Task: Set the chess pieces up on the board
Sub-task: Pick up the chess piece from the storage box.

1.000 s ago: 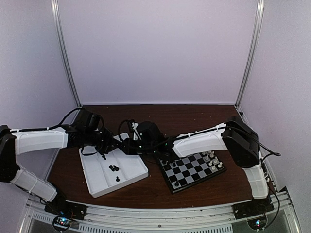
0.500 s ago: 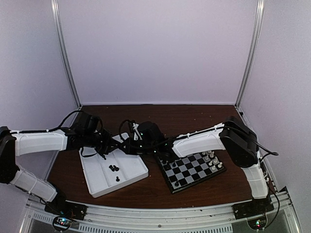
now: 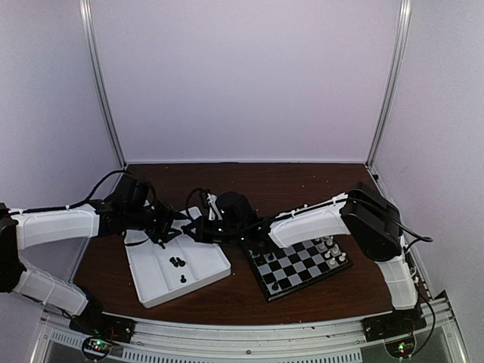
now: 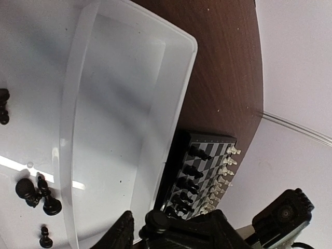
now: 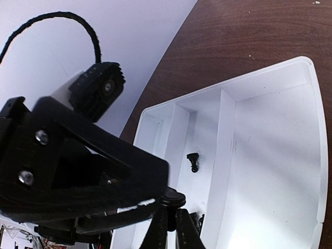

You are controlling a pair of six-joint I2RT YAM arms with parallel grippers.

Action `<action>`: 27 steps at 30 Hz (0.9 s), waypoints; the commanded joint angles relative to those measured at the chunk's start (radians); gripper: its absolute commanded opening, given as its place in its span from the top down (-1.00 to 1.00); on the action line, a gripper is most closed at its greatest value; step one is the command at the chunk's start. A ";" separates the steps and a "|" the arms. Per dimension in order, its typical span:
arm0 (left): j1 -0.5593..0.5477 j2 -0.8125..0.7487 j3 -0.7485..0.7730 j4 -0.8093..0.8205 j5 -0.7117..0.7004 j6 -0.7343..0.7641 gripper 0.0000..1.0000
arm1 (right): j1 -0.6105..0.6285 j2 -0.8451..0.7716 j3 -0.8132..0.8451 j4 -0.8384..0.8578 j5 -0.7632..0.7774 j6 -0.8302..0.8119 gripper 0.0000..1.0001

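Chess pieces (image 3: 178,263), tiny and black, lie loose in a white partitioned tray (image 3: 204,261) in the overhead view. More stand along the left side of the board (image 3: 299,265), just right of the tray, with white pieces (image 3: 329,246) along its right side. Both arms reach inward. The left gripper (image 3: 178,228) and right gripper (image 3: 195,228) meet tip to tip above the tray's far right corner, their jaws too small to read here.

Left wrist view: the tray fills about the left half of the frame, with a few black pieces in one compartment and the board beyond its wall. Dark gripper parts crowd the bottom edge. Whether the left jaws are spread or closed cannot be told.

Right wrist view: the right jaws are pressed together on a single black piece (image 5: 172,197), its round end showing above the fingertips. The left gripper looms close at left. A lone pawn (image 5: 193,161) sits in a narrow tray compartment.

This looks like a hand-over. The right arm should probably draw away only once the left jaws are clear. It can then carry the piece upright to an empty square on the black side and lower it gently, without nudging neighbours.
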 commanded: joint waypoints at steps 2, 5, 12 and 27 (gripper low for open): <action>0.037 -0.060 0.007 -0.097 -0.017 0.134 -0.06 | -0.009 -0.049 -0.041 -0.006 0.002 -0.022 0.92; 0.070 -0.092 0.028 -0.153 -0.019 0.274 -0.11 | -0.009 -0.068 -0.057 -0.044 0.003 -0.052 0.92; 0.110 -0.118 0.131 -0.259 0.113 0.937 -0.25 | -0.012 -0.130 -0.048 -0.210 -0.013 -0.149 0.90; 0.034 -0.257 -0.034 -0.038 0.303 1.779 -0.23 | -0.032 -0.186 0.082 -0.631 -0.178 -0.329 0.90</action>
